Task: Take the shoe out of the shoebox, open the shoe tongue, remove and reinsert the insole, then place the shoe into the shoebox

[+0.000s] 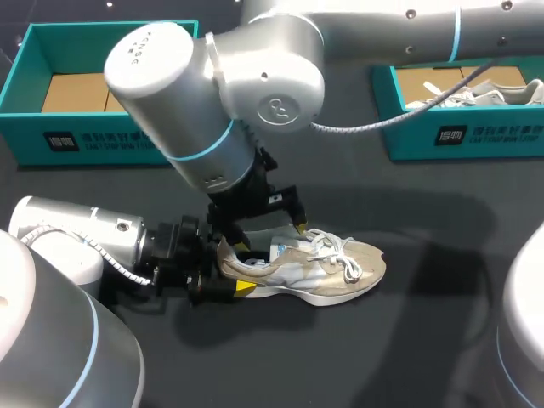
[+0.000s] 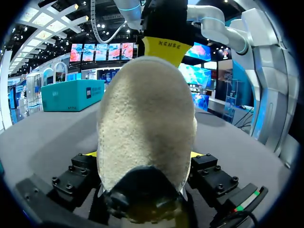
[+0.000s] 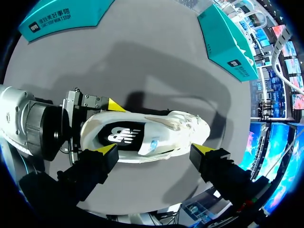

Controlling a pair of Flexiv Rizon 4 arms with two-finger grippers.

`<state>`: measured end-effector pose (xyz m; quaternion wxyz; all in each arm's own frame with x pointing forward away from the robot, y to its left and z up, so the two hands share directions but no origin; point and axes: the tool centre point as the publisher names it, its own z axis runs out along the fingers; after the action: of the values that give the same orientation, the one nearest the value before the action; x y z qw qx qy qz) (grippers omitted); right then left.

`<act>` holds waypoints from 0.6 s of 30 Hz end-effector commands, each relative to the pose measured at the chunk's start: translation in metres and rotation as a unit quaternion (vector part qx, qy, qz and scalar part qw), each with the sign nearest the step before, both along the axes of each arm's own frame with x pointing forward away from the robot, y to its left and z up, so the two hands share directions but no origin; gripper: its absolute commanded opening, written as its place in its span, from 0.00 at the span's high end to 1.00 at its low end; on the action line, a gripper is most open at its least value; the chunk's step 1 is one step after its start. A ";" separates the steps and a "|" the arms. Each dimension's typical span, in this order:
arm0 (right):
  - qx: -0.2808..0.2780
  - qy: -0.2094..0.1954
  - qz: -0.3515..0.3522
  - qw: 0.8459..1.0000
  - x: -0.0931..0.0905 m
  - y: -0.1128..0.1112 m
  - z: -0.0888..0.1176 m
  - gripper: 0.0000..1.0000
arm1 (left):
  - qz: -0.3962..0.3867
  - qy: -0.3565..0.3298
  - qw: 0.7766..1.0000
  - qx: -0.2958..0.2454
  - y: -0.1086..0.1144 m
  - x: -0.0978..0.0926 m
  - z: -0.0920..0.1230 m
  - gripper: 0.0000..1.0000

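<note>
Left gripper sits closest to its own wrist camera. Its fingers are pressed against the two flanks of the shoe at the heel, with a sliver of yellow tip showing on each side. The fuzzy beige heel fills the middle of that view. In the head view this gripper comes in from the lower left and pinches the heel low down, near the sole.

Right gripper hangs over the shoe with its fingers spread wide. In its wrist view one yellow tip stands by the heel part and the other by the toe part, both along the same side of the shoe. Whether either tip touches it cannot be told. In the head view this gripper is at the frame's centre, above the shoe's opening, and its arm comes in from the upper right.

The shoe stands sole down on the dark table, at the lower centre of the head view. Its long axis runs nearly left to right across the frame, heel to the left and toe to the right. White laces lie on top. A dark insole shows through the opening in the right wrist view.

A teal box at the upper left of the head view shows a bare cardboard floor. A second box at the upper right holds another pale shoe.
</note>
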<state>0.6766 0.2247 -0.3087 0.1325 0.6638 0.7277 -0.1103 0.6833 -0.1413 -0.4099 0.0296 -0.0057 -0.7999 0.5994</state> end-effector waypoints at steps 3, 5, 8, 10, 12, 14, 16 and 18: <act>-0.006 -0.056 -0.126 0.990 -0.006 -0.001 -0.010 0.00 | 0.001 0.000 1.000 0.001 -0.001 0.000 -0.001 1.00; -0.009 -0.063 -0.128 0.990 -0.005 -0.003 -0.013 0.00 | 0.001 0.000 1.000 0.001 -0.001 0.000 -0.001 1.00; -0.011 -0.071 -0.130 0.989 -0.004 -0.006 -0.018 0.00 | 0.001 0.000 1.000 0.001 -0.001 0.000 -0.001 1.00; -0.015 -0.075 -0.134 0.988 -0.003 -0.009 -0.023 0.00 | 0.001 0.000 1.000 0.001 -0.001 0.000 -0.001 1.00; -0.017 -0.079 -0.136 0.987 -0.002 -0.010 -0.025 0.01 | 0.001 0.000 1.000 0.001 -0.001 0.000 -0.001 1.00; -0.020 -0.084 -0.136 0.987 -0.001 -0.011 -0.027 0.04 | 0.001 0.000 1.000 0.001 -0.001 0.000 -0.001 1.00; -0.021 -0.088 -0.135 0.987 0.000 -0.012 -0.029 0.04 | 0.001 0.000 1.000 0.001 -0.001 0.000 -0.001 1.00; -0.020 -0.092 -0.133 0.987 0.001 -0.015 -0.032 0.04 | 0.001 0.000 1.000 0.001 -0.001 0.000 -0.001 1.00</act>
<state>0.6846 0.2078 -0.3356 0.1736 0.6471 0.7337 -0.1131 0.6833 -0.1413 -0.4099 0.0296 -0.0057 -0.7999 0.5993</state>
